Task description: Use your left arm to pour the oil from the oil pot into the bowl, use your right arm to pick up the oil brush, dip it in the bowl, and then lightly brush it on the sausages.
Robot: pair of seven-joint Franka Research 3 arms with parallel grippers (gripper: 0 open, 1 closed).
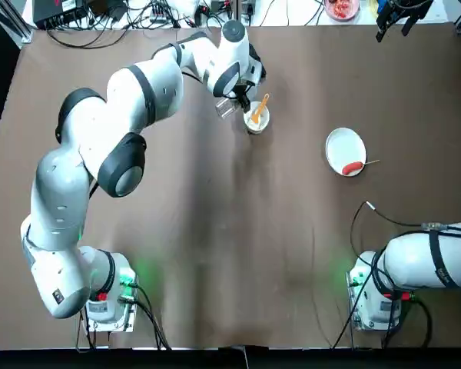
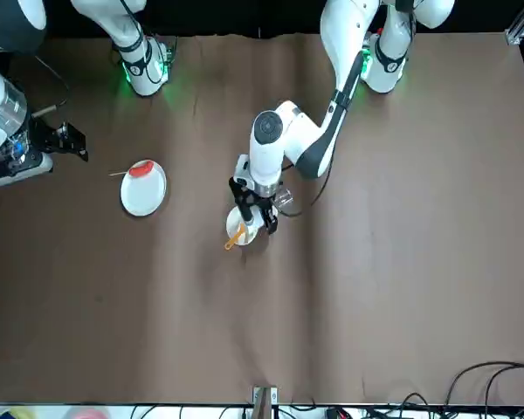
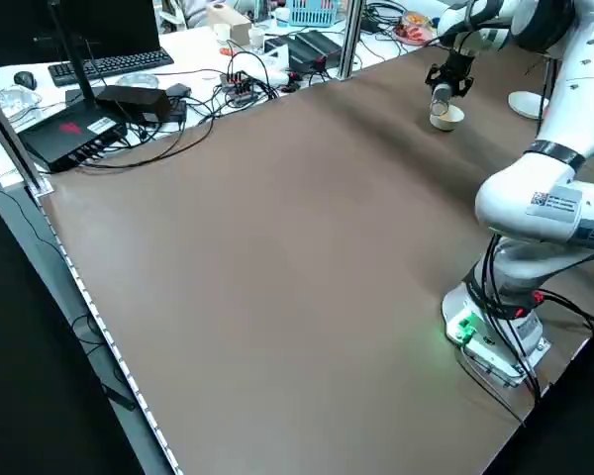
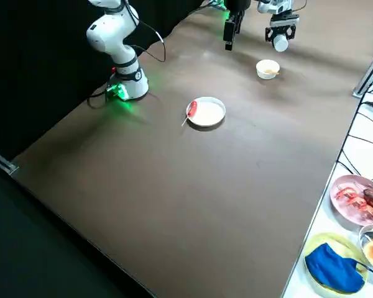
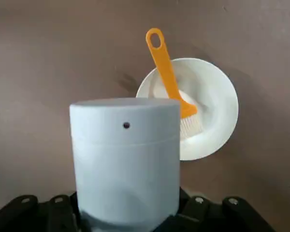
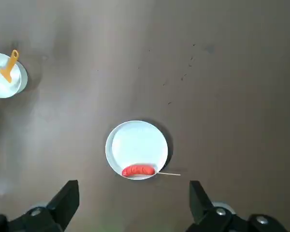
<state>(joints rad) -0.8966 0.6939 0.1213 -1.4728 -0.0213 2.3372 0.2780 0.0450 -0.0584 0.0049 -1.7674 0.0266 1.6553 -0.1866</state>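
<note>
My left gripper [image 1: 238, 98] is shut on the oil pot [image 1: 226, 108], a clear bottle whose white cap [image 5: 125, 164] fills the left wrist view. It hangs just beside the small white bowl [image 1: 257, 120], on the bowl's left in the top view. The orange oil brush [image 1: 260, 108] lies in the bowl with its handle sticking out over the rim [image 5: 160, 53]. Further right, a red sausage [image 1: 353, 167] on a thin skewer rests at the edge of the white plate [image 1: 344, 142]. My right gripper [image 6: 134, 186] is open, high above the plate [image 6: 137, 142] at the table's far right.
Cables, a keyboard and boxes [image 3: 99, 109] crowd the strip beyond the table's far edge. Dishes of food and a blue cloth [image 4: 336, 270] sit off the table on the robot's right. Both arm bases [image 1: 107, 304] stand at the near edge.
</note>
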